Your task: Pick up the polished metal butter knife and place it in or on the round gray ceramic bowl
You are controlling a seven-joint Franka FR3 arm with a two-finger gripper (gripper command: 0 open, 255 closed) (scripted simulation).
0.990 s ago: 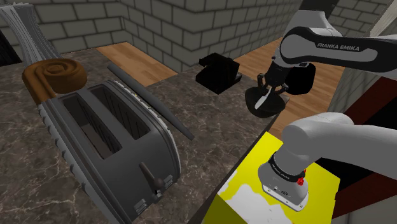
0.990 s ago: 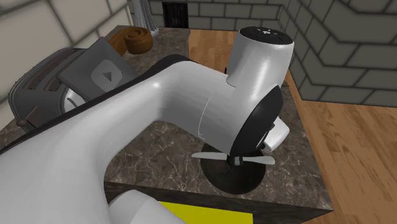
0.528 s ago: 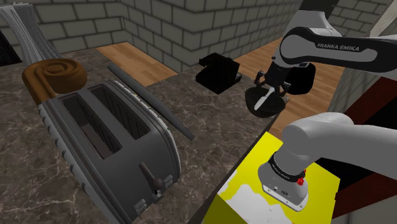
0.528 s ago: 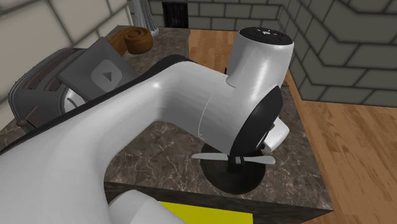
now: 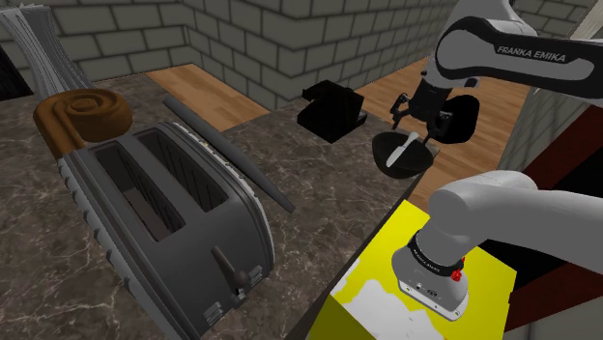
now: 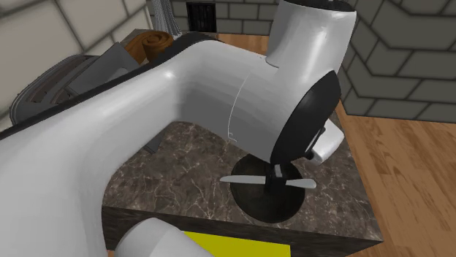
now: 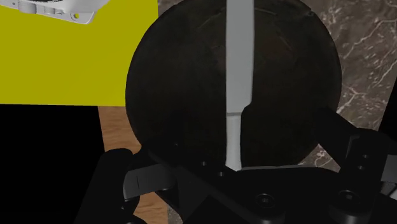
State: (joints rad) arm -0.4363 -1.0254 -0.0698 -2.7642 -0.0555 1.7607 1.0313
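Since the butter knife lies across the dark bowl at the counter's edge and the gripper hangs above it, spread and empty, only lifting clear seems left.

The knife is pale grey and smooth, with a flat, dull sheen, not a mirror polish. The bowl looks near-black and matt, faintly mottled inside. The counter is dark stone, marble-like with pale veins, smooth and slightly glossy. The floor is warm wood in planks. The walls are grey block with dark joints, rough-looking. The toaster is grey and metal-looking, with ribbed sides. The arm is smooth white with a soft gloss; its joints are dark and matt. The stand is flat, yellow with white patches.
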